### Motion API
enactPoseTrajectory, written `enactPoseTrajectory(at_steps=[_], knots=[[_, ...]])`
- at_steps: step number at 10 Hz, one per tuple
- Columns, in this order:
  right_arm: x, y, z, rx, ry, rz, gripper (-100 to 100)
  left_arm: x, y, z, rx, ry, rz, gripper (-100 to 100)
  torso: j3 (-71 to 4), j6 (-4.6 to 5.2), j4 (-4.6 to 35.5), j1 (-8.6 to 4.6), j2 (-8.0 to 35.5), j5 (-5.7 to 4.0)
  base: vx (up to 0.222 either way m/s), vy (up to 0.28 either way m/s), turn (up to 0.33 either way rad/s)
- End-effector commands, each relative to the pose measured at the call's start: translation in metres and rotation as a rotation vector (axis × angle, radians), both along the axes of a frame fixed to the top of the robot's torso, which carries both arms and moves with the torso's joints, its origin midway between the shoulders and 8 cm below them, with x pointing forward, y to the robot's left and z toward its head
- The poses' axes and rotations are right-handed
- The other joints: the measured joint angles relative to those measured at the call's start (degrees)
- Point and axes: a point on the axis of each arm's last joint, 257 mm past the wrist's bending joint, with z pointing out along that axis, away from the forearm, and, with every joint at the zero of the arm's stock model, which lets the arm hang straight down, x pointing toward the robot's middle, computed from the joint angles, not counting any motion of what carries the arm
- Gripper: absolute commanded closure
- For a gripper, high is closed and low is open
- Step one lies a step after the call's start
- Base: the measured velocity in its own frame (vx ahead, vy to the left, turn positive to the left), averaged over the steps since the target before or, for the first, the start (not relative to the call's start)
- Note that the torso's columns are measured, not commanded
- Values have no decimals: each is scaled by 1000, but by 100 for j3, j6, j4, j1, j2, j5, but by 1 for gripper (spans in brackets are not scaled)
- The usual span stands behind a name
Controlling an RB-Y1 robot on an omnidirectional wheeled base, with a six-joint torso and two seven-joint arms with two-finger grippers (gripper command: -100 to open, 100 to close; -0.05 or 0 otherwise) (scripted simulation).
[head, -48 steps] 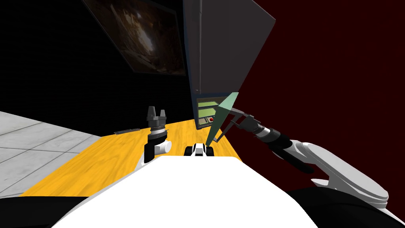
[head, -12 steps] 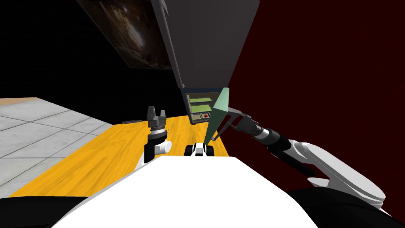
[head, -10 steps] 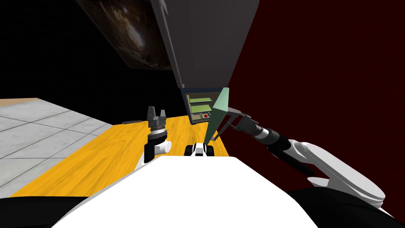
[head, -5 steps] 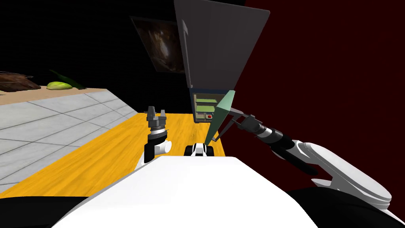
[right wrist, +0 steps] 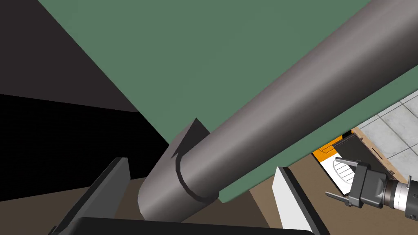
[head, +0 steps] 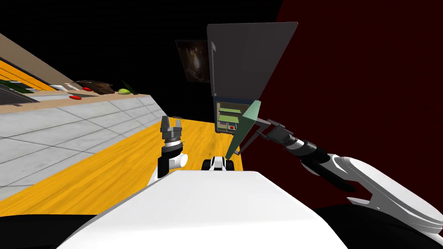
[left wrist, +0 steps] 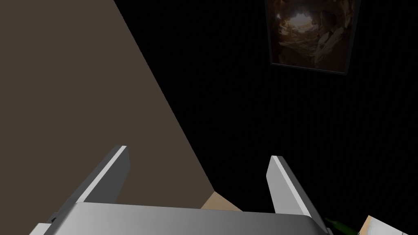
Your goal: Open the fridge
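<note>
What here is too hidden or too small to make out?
- Head view: the red item in the fridge is too small to name; the green door hides part of the shelves.
- Right wrist view: the handle, between the right end effector's fingers, runs off the picture's edge.
- Head view: the items on the counter are too tiny to identify.

Fridge shelves [head: 228, 117]: middle of the head view, too small for us to name what they hold beyond one red dot [head: 232, 127].
Counter things [head: 93, 87]: upper left, red and green specks we cannot identify.
Handle [right wrist: 261, 102]: far end cut off by the right wrist view's edge.
</note>
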Motion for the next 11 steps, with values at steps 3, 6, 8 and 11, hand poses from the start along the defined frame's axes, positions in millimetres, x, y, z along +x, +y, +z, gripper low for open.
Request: enactPoseTrajectory(at_steps=[3,6,8,11], knots=[[-1,11,33,-1,8,38,-100,0,0,0,0,0,0,0,-32,-60,-52,26,-131,-63,17,9,-81],[-1,11,35,4,7,38,0,0,0,0,0,0,0,0,-30,-59,-50,23,-119,-56,4,7,-26],[-1,11,35,4,7,38,0,0,0,0,0,0,0,0,-21,-60,-47,32,-118,-62,0,0,0],[-1,11,35,4,7,38,0,0,0,0,0,0,0,0,-21,-58,-47,34,-119,-62,0,0,0]])
